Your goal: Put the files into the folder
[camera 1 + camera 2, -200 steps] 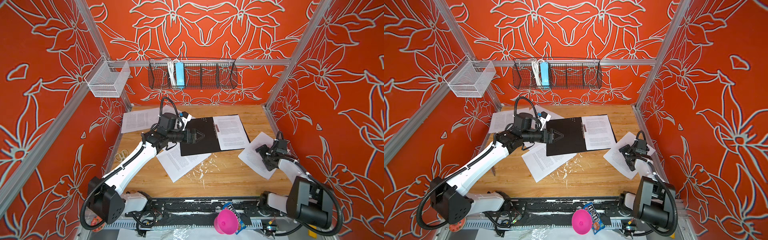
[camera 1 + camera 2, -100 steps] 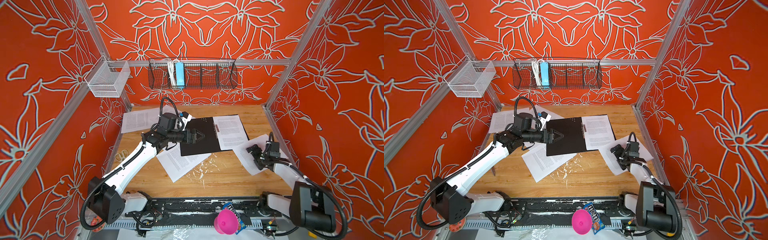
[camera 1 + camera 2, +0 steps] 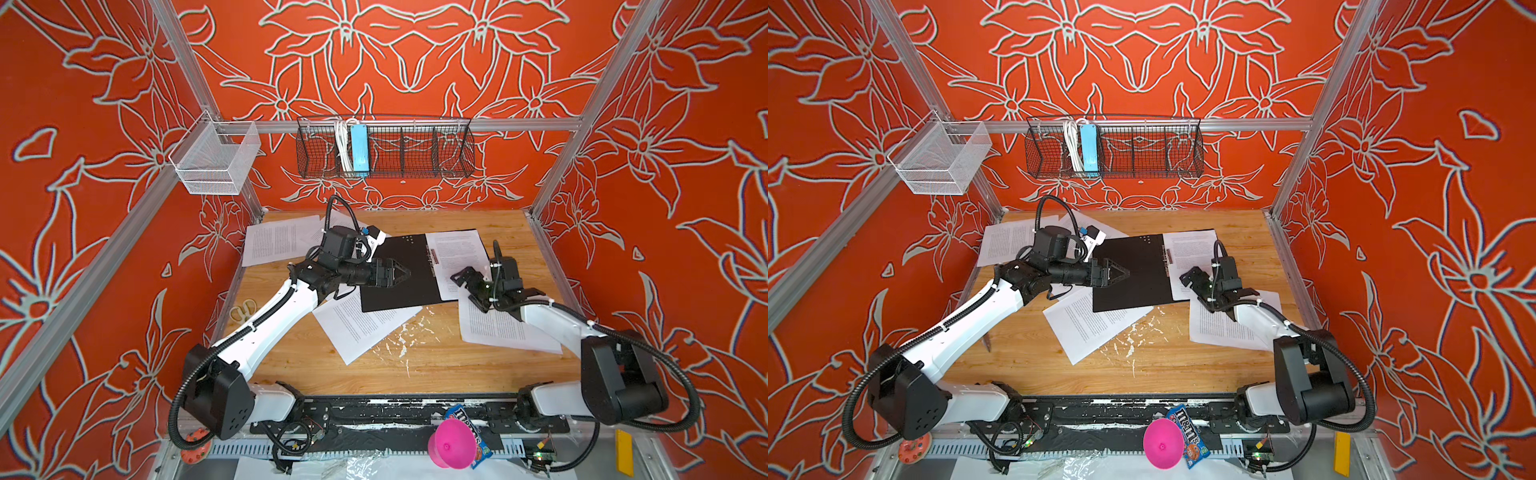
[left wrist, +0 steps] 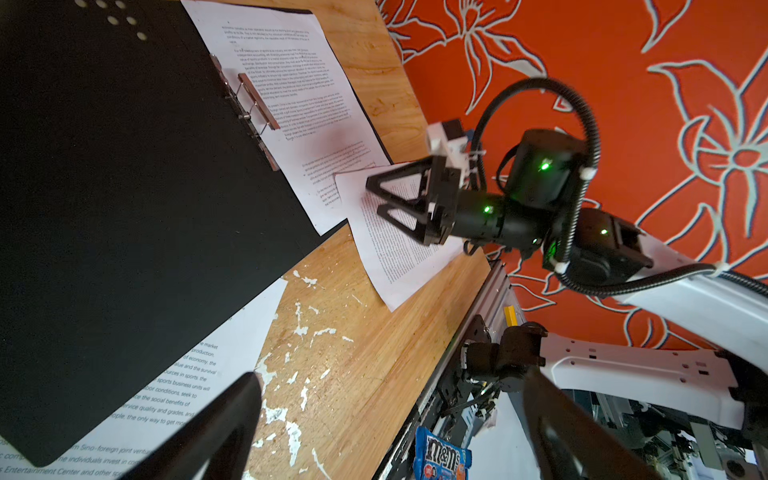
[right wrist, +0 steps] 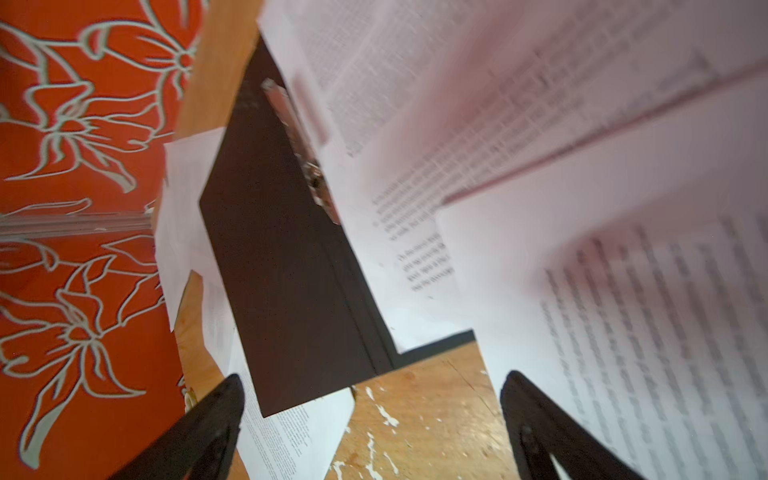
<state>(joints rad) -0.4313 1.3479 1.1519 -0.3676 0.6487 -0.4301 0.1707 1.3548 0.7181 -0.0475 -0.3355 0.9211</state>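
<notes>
**Front rail.** Pink cone (image 3: 451,442) with a sweets packet (image 4: 442,459) touching it.

**Bench (image 3: 415,365).** Wood, flecked with white paint near the middle.

**Middle sheet (image 3: 357,328).** Printed and lying flat and askew. Its far part is tucked under the folder's near left corner.

**Right sheet (image 3: 494,328).** Printed and lying flat, partly under the right arm. Its far corner overlaps the near edge of the filed sheet.

**Right claw (image 4: 374,198).** Jaws spread wide with nothing between them. It is low over the far corner of the right sheet, at the near right edge of the folder. Whether a fingertip touches the paper cannot be told. The right wrist view is blurred there.

**Folder (image 3: 399,270).** Open flat with the black inside up, mid-bench between the two arms. A metal clip (image 4: 257,104) runs along the spine.

**Filed sheet (image 3: 457,253).** Covers the folder's right half, beside the clip.

**Left claw (image 3: 405,273).** Jaws spread wide and empty. It is above the bare black left half, pointing towards the spine, well apart from the right sheet.

**Far sheets (image 3: 278,243).** At the far left corner of the bench, partly hidden behind the left wrist.

**Back wall.** Mesh bin (image 3: 216,162) on the left post. Wire basket (image 3: 415,153) holding a light-blue power strip (image 3: 359,149).
</notes>
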